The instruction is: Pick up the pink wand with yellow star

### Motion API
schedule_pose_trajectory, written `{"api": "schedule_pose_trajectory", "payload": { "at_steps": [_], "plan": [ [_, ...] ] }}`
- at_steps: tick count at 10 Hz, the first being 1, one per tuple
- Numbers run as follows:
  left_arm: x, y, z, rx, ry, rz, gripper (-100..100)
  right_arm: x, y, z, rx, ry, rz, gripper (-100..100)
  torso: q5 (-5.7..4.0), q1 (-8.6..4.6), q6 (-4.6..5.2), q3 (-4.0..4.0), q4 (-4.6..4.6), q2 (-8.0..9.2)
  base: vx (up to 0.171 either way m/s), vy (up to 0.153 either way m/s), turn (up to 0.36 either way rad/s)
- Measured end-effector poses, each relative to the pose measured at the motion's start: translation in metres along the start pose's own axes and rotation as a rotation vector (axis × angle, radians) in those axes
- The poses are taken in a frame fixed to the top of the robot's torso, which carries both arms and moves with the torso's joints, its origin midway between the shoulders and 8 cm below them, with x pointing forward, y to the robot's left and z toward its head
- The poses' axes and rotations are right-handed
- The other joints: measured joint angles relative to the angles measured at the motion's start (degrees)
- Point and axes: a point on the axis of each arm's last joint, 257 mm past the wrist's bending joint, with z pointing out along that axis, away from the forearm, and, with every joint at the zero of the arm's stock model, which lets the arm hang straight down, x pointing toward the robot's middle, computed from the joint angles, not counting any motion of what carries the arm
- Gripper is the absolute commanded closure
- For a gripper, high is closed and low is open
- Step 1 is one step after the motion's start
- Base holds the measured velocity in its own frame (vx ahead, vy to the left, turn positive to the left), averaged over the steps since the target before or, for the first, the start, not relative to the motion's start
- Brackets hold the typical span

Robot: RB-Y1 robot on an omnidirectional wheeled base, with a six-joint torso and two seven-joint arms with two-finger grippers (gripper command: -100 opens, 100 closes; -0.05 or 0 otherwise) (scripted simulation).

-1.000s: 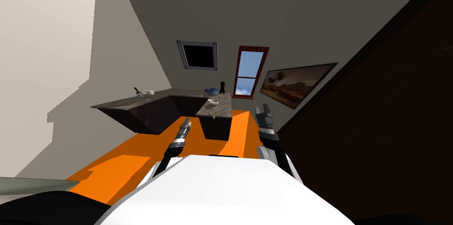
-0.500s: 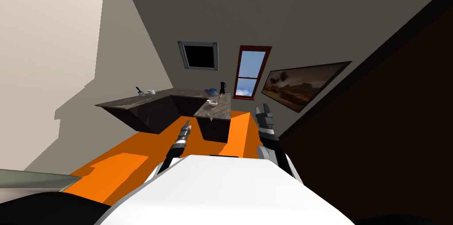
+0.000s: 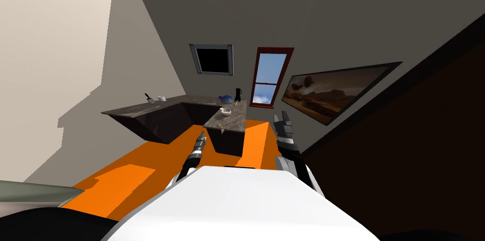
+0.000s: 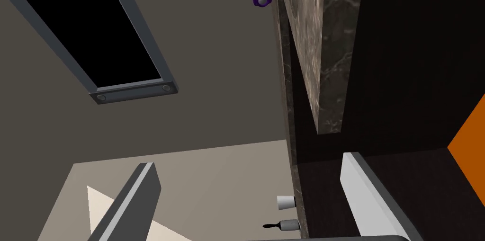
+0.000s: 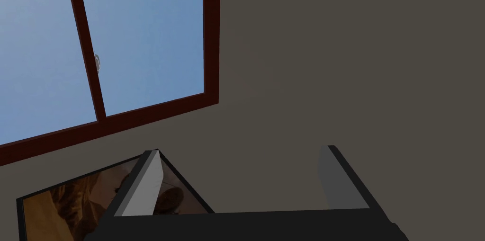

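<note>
The wand (image 3: 223,125) is a thin stick with a small yellowish tip, lying at the near end of the dark marbled counter (image 3: 237,115) straight ahead across the orange floor; its pink colour is too small to make out. My left gripper (image 3: 201,135) hangs open short of that counter end, a little left of and below the wand. In the left wrist view the left gripper (image 4: 247,160) holds nothing, with the counter's edge (image 4: 327,63) beyond its fingers. My right gripper (image 3: 282,119) is raised to the right of the counter, and in its wrist view the right gripper (image 5: 240,150) stands open and empty.
Behind the wand on the counter sit a small bowl (image 3: 226,111), a blue rounded thing (image 3: 228,97) with a purple part and a black jug (image 3: 238,93). A white cup (image 3: 162,98) and a dark-handled item (image 3: 149,99) stand on the left wing. A dark wall (image 3: 417,157) runs close on my right.
I have moved a little nearer the counter and the head view has shifted, so its near end with the wand sits slightly lower and further left. Both grippers stay open.
</note>
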Motion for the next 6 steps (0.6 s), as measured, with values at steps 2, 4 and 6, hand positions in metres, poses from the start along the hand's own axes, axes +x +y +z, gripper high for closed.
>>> {"api": "schedule_pose_trajectory", "payload": {
  "at_steps": [2, 4, 6],
  "plan": [
    [0.010, 0.015, 0.001, -0.027, -0.010, -0.031, -100, 0.000, 0.000, 0.000, 0.000, 0.000, 0.000, 0, 0.00, 0.00, 0.00, 0.02, 0.01, 0.03, 0.127, -0.102, 0.049],
    [0.028, 0.028, 0.003, -0.054, -0.022, -0.082, -100, 0.000, 0.000, 0.000, 0.000, 0.000, 0.000, 0, -0.03, -0.10, 0.00, -0.07, -0.02, -0.12, 0.140, -0.100, 0.030],
    [0.044, 0.036, 0.004, -0.072, -0.029, -0.121, -100, 0.000, 0.000, 0.000, 0.000, 0.000, 0.000, 0, 0.01, 0.10, 0.00, 0.05, 0.01, 0.09, 0.078, -0.051, 0.016]
  ]
}}
